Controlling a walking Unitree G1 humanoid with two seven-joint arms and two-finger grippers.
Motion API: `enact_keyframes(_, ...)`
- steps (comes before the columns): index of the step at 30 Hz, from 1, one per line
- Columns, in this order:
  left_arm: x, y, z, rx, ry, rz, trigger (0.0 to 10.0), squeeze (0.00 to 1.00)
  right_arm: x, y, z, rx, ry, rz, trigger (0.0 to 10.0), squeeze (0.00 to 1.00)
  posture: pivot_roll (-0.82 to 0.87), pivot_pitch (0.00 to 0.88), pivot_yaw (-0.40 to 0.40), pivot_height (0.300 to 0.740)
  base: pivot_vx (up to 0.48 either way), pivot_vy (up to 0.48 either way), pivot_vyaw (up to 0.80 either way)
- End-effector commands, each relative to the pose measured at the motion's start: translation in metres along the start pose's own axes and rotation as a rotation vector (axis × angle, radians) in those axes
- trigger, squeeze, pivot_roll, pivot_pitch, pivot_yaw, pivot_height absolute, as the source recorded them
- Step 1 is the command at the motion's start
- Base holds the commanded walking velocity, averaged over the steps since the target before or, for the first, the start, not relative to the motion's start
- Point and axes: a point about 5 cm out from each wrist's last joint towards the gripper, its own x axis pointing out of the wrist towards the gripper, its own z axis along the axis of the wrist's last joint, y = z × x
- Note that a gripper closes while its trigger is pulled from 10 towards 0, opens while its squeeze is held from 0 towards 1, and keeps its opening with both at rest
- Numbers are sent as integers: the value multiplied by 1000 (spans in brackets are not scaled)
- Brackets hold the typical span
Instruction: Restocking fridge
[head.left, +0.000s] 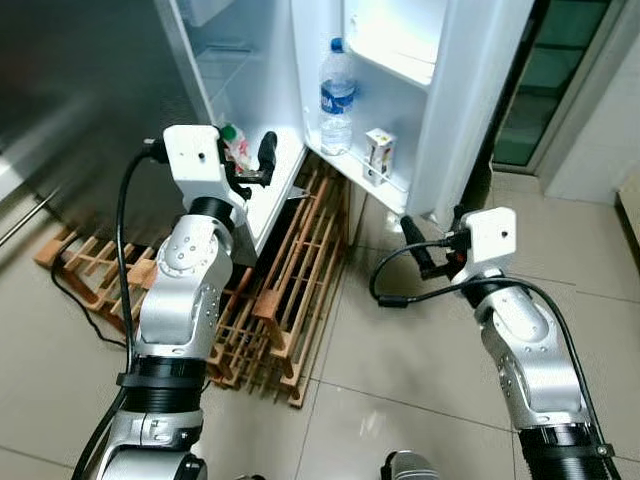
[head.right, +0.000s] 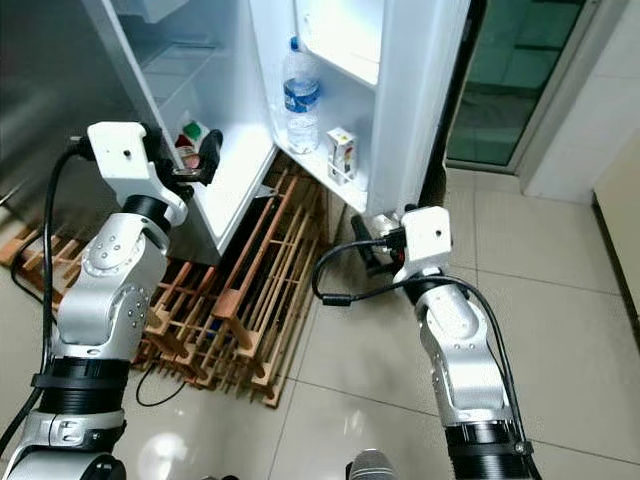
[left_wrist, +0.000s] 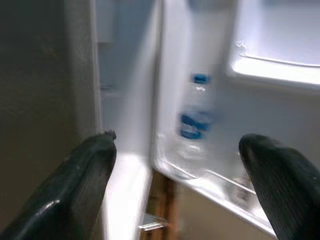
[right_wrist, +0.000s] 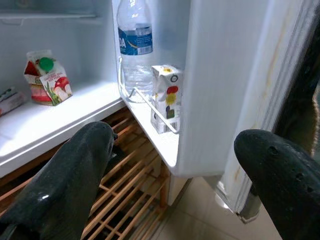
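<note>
Pale floor tiles (head.left: 420, 350) are seen under a white fridge (head.left: 270, 190) with its door (head.left: 460, 110) swung open. A slatted wooden rack (head.left: 290, 300) is laid flat on the floor at the foot of the fridge.

On the door's low shelf, a clear plastic water bottle with a blue label (head.left: 337, 98) is stood upright. A small white drink carton (head.left: 379, 153) is stood near it, at about 4 o'clock from the bottle. Inside the fridge, on the low white shelf (right_wrist: 60, 112), a red and white carton with a green cap (right_wrist: 48, 76) is kept.

The left gripper (head.left: 252, 160) is held up at the edge of the low shelf, at about 9 o'clock from the bottle. Its fingers (left_wrist: 75, 185) are spread wide and nothing is held. The right gripper (head.left: 430, 250) is held lower, near the bottom corner of the door, at about 5 o'clock from the small carton. Its fingers (right_wrist: 65, 180) are spread too, and nothing is pinched.

No new thing to put in is held yet, so the job looks barely begun.

The door could be bumped by the right arm, and the small carton might be tipped over. The red carton could be knocked if the left fingers are pushed in too fast. The wooden rack might be tripped on.
</note>
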Motion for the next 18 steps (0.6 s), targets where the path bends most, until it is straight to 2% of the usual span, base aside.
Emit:
enact_keyframes(1, -10, -17, 0, 0, 19, -145, 10000, 0, -1, 1, 1, 11, -8, -23, 10000, 0, -136, 57, 67, 740, 0, 0, 0)
enact_keyframes(2, -17, -20, -2, -3, 46, -183, 10000, 0, -7, -1, -1, 11, -1, -75, 10000, 0, -134, 57, 63, 740, 0, 0, 0)
enact_keyframes(4, -21, -16, -3, -4, 52, -172, 10000, 0, -12, 0, -2, 34, 1, -104, 10000, 0, -133, 58, 59, 740, 0, 0, 0)
enact_keyframes(5, -27, -10, -2, -6, 61, -160, 10000, 0, -25, 9, -6, 55, 10, -130, 10000, 0, -132, 58, 54, 740, 0, 0, 0)
enact_keyframes(6, -29, -7, 0, -11, 57, -142, 10000, 0, -31, 16, -7, 67, 13, -122, 10000, 0, -131, 59, 54, 740, 0, 0, 0)
enact_keyframes(7, -29, -7, 0, -11, 57, -142, 10000, 0, -31, 16, -7, 67, 13, -122, 10000, 0, -131, 59, 54, 740, 0, 0, 0)
enact_keyframes(9, -30, -4, 2, -24, 46, -118, 10000, 0, -34, 27, -7, 71, 1, -97, 10000, 0, -133, 56, 58, 740, 0, 0, 0)
enact_keyframes(13, -23, 7, 3, -64, 26, 16, 10000, 0, -16, 36, -1, 75, -44, -37, 10000, 0, -133, 45, 66, 740, 0, 0, 0)
enact_keyframes(17, -17, 26, 0, -39, 39, 167, 10000, 0, 12, 29, 6, 50, -54, 21, 10000, 0, -130, 46, 68, 740, 0, 0, 0)
enact_keyframes(18, -17, 36, -3, -15, 57, 238, 10000, 0, 21, 23, 6, 26, -46, 27, 10000, 0, -128, 48, 66, 740, 0, 0, 0)
